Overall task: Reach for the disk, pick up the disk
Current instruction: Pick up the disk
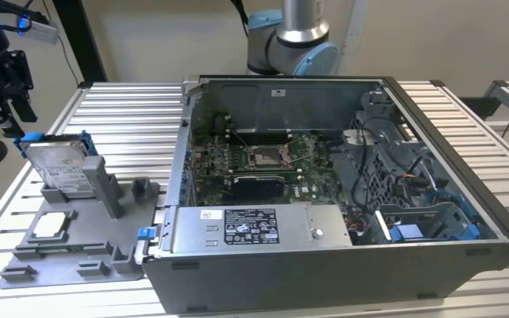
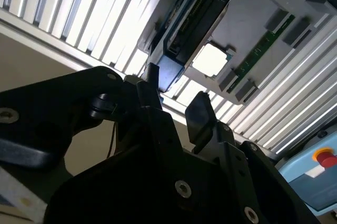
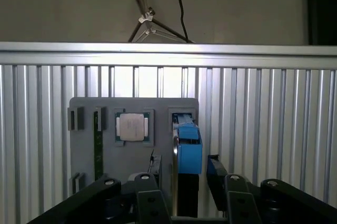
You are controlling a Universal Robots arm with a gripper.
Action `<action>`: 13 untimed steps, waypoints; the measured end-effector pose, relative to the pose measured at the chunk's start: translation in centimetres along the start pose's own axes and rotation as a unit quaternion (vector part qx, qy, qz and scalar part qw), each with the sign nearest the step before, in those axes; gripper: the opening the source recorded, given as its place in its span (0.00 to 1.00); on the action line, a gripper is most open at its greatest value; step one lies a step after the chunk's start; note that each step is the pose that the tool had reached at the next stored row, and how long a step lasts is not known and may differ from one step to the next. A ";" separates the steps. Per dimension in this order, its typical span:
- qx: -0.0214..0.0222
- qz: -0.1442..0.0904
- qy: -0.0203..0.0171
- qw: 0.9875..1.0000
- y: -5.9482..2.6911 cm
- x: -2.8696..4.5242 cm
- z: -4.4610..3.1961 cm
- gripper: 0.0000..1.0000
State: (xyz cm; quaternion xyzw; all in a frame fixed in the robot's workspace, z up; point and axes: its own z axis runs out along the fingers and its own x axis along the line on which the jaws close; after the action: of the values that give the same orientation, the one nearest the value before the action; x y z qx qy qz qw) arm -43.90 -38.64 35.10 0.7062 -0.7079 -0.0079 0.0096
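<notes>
Hand [image 3: 184, 162] spread open, fingers [image 3: 217, 175] straddling the white-labelled disk [image 1: 60, 167], propped at the grey tray's [image 1: 56, 262] eleven o'clock in the exterior view.

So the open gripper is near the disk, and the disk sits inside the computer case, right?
Not quite. In the exterior view the disk rests on the grey tray outside the case. The gripper is indeed open near it.

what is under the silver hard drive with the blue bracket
A grey plastic fixture plate holds the flat silver hard drive in a slot. Its grey upright post covers the drive's lower corner, so its seating is hidden.
</notes>
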 end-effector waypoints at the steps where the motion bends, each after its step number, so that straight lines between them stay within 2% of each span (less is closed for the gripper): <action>1: 0.000 0.000 0.000 1.000 0.00 0.00 0.00 0.00; 2: 0.000 0.000 0.000 1.000 0.00 0.00 0.00 1.00; 13: 0.000 0.000 0.000 1.000 0.00 0.00 0.20 1.00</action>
State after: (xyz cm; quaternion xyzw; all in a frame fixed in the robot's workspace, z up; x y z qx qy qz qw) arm -43.90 -38.64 34.90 0.7063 -0.7078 -0.0078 0.0095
